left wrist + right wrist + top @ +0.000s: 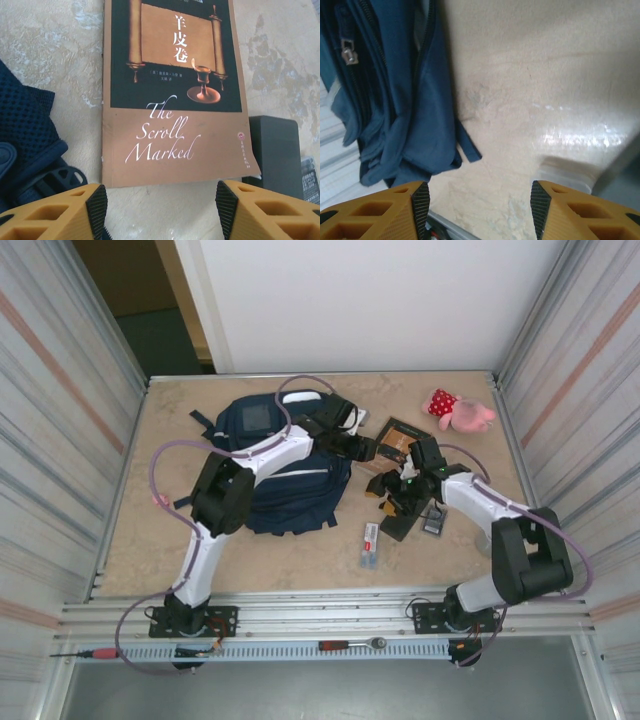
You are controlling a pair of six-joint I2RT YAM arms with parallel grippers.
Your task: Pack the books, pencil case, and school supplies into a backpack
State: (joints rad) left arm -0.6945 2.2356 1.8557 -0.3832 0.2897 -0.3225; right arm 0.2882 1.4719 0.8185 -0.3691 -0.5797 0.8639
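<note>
1. Left gripper: fingers spread wide, holding nothing.
2. Book lies flat on the table just ahead of the fingertips. Its near edge faces the gap and is not touching.
3. In the left wrist view, the backpack sits left of the book. Black case is just beside the book's right corner.
4. Right gripper: fingers spread over bare table, with the backpack's edge ahead and to the left.
5. Top view: white pack lies apart toward the front edge. Calculator is beside the right arm.
</note>
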